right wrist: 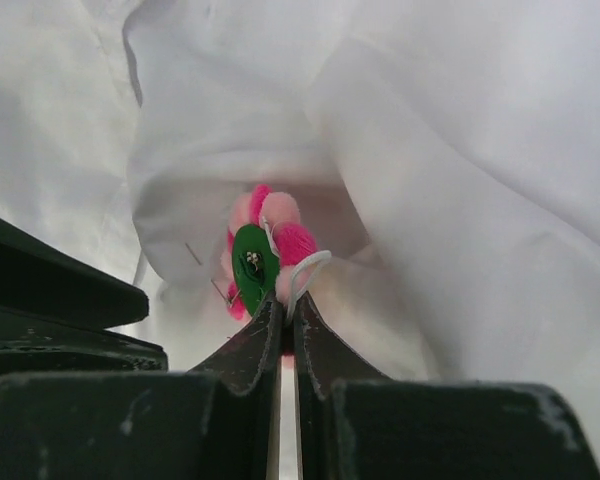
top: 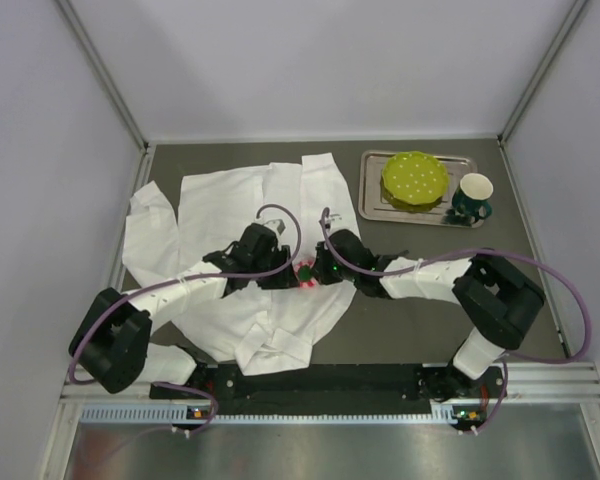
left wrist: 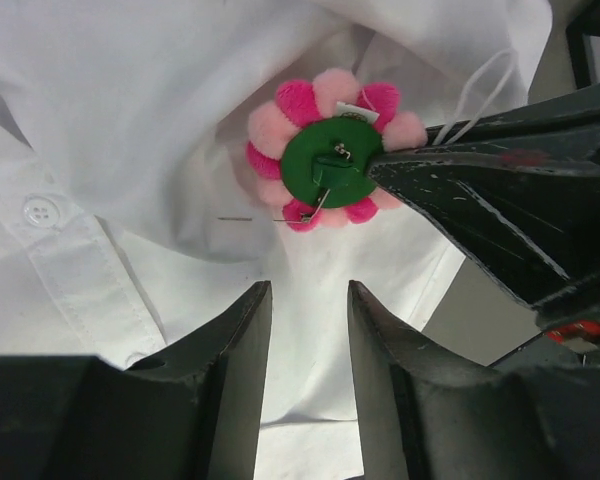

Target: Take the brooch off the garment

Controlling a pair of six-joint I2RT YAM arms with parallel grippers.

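Observation:
The white shirt [top: 225, 205] lies spread on the table's left half. The brooch [top: 306, 272] sits at its right edge, between both grippers. In the left wrist view the brooch [left wrist: 330, 160] shows its green back disc, pink and red petals and a thin metal pin, against the shirt [left wrist: 130, 120]. My right gripper [right wrist: 288, 300] is shut on the brooch's [right wrist: 260, 262] right edge, and its black fingers [left wrist: 480, 190] reach in from the right. My left gripper [left wrist: 308, 290] is open and empty, just below the brooch, over the fabric. Whether the pin still goes through the cloth [right wrist: 460, 150] is unclear.
A metal tray [top: 375, 205] stands at the back right with a yellow-green dotted plate [top: 414, 178] on it. A dark green cup [top: 472, 197] stands at the tray's right end. Grey walls close in the table on three sides.

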